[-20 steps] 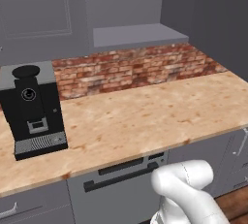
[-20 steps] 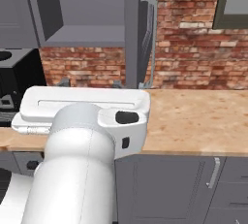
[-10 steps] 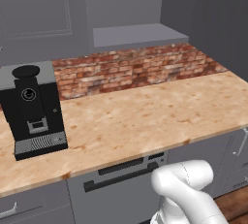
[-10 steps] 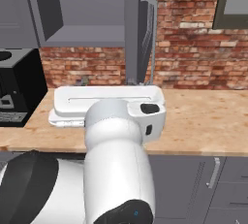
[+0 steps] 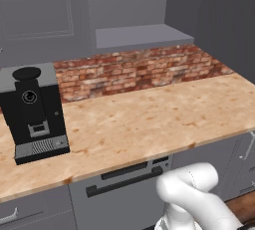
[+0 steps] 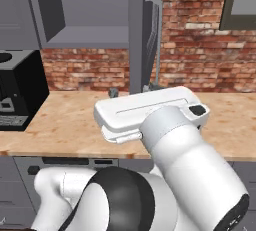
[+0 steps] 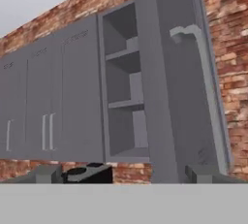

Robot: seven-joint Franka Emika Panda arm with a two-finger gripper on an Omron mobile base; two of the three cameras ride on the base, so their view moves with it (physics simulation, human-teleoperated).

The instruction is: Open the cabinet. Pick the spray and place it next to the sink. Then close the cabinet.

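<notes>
The cabinet door (image 7: pixel 169 97) stands swung open, its outer face and long silver bar handle (image 7: pixel 206 92) turned toward the hand view. Beside it, the open cabinet's shelves (image 7: pixel 127 104) look bare. From the right base view the door (image 6: pixel 144 30) is edge-on above the counter, handle (image 6: pixel 159 30) alongside. My gripper (image 7: pixel 125 174) is open, its fingertips (image 7: pixel 47 173) wide apart and low, below the cabinet, holding nothing. My white forearm (image 6: pixel 150 112) lies across the counter front. The spray and the sink are out of view.
A black coffee machine (image 5: pixel 34 112) stands on the wooden counter (image 5: pixel 149 119) at the left, against the brick backsplash (image 5: pixel 139 72). Closed grey wall cabinets (image 7: pixel 53 97) run left of the open one. Drawer fronts with silver handles (image 5: pixel 119 184) sit under the counter.
My arm has swung to the right across the counter front in the right base view. The cabinet door, the coffee machine and the base have stayed where they were.
</notes>
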